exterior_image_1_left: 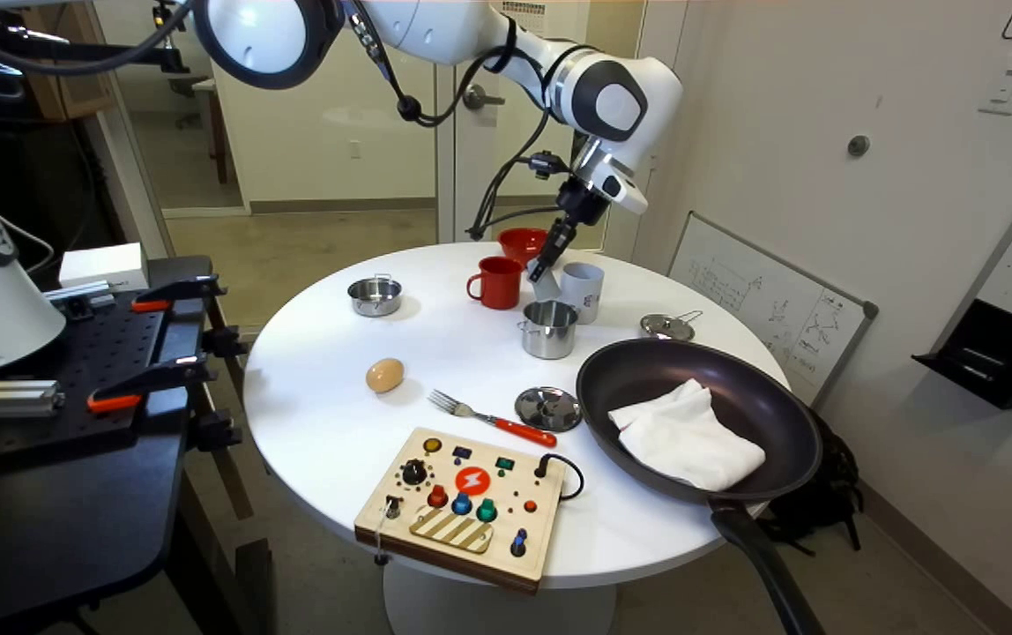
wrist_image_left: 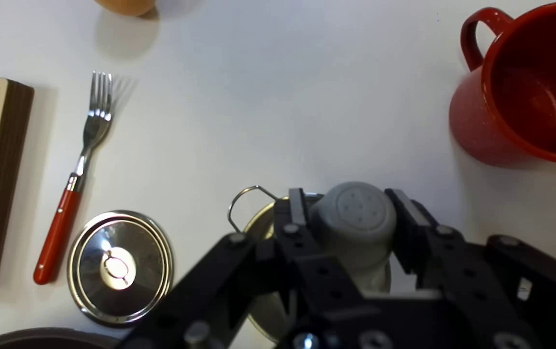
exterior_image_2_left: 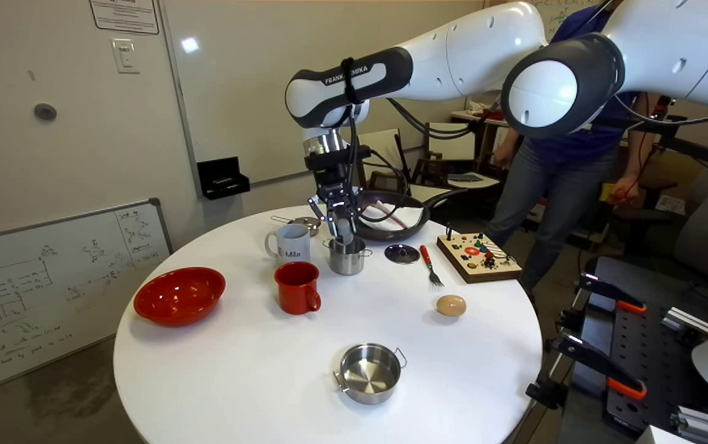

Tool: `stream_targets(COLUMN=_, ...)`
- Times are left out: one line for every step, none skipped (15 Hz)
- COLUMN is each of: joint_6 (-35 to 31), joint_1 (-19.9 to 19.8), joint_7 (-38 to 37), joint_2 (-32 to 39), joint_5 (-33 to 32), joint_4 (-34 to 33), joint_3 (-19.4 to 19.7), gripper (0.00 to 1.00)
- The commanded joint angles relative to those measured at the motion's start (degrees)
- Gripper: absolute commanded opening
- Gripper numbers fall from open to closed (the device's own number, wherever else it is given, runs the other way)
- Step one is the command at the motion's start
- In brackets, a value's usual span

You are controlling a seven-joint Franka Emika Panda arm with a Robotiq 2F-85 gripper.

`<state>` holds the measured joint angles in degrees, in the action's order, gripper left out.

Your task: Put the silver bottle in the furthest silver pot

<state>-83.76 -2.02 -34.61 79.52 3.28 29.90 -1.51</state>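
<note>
Silver bottle [wrist_image_left: 358, 213] in the grip, over the mouth of the taller silver pot [exterior_image_2_left: 346, 264]!

The gripper [wrist_image_left: 348, 206] holds it, jaws at the bottle's width, one finger along either side, the dotted top facing the wrist camera. Below the gripper, in both exterior views, the bottle shows right at the pot's rim; whether its foot dips inside, I can't tell. Close quarters here: the white mug [exterior_image_1_left: 581, 293] stands near the gripper, the red mug [exterior_image_2_left: 297, 290] near it too, and the red bowl [exterior_image_2_left: 179, 297] is farther off. Over to the wrist view: left of the gripper lies a lid [wrist_image_left: 120, 271], and beyond that the red-handled fork [wrist_image_left: 74, 181]. Well apart from the gripper on the tabletop [exterior_image_2_left: 255, 370], there's the egg [exterior_image_2_left: 451, 305], and there's the shallow silver pot [exterior_image_2_left: 369, 375].
</note>
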Motion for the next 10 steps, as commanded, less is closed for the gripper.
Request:
stream_targets(joint_6=0.03, joint_1=0.00, joint_7=-3.51, joint_2=1.22, joint_5=0.80, joint_4=-2.17, joint_3=-0.23, gripper=0.18)
stream_targets(joint_6=0.09, joint_1=0.03, joint_7=-4.57, joint_2=1.18, joint_5=0.79, joint_4=-2.15, joint_3=-0.17, gripper=0.18)
stream_targets(joint_6=0.19, joint_1=0.01, joint_7=-5.39, joint_2=1.16, joint_5=0.82, joint_4=-2.12, joint_3=-0.21, gripper=0.18)
stream_targets(joint_6=0.13, joint_1=0.04, joint_7=-5.97, joint_2=1.17, joint_5=0.73, joint_4=-2.14, joint_3=-0.18, gripper=0.18)
stream_targets(joint_6=-0.15, joint_1=0.09, joint_7=-6.68, joint_2=1.22, joint_5=0.61, joint_4=-2.21, joint_3=-0.09, gripper=0.18)
stream_targets(joint_6=-0.51, joint_1=0.15, joint_7=-7.25, joint_2=1.28, joint_5=0.41, joint_4=-2.31, joint_3=0.04, gripper=0.18)
stream_targets(joint_6=-1.02, joint_1=0.20, joint_7=-7.57, joint_2=1.37, joint_5=0.25, joint_4=-2.43, joint_3=0.12, gripper=0.18)
stream_targets(joint_6=-1.61, joint_1=0.27, joint_7=-7.89, joint_2=1.43, joint_5=0.04, joint_4=-2.52, joint_3=0.25, gripper=0.18)
stream_targets(joint_6=-2.24, joint_1=0.34, joint_7=-7.89, joint_2=1.47, joint_5=-0.21, joint_4=-2.57, joint_3=0.38, gripper=0.18)
stream_targets(joint_6=-3.02, joint_1=0.39, joint_7=-7.67, joint_2=1.53, joint_5=-0.46, joint_4=-2.63, joint_3=0.47, gripper=0.18)
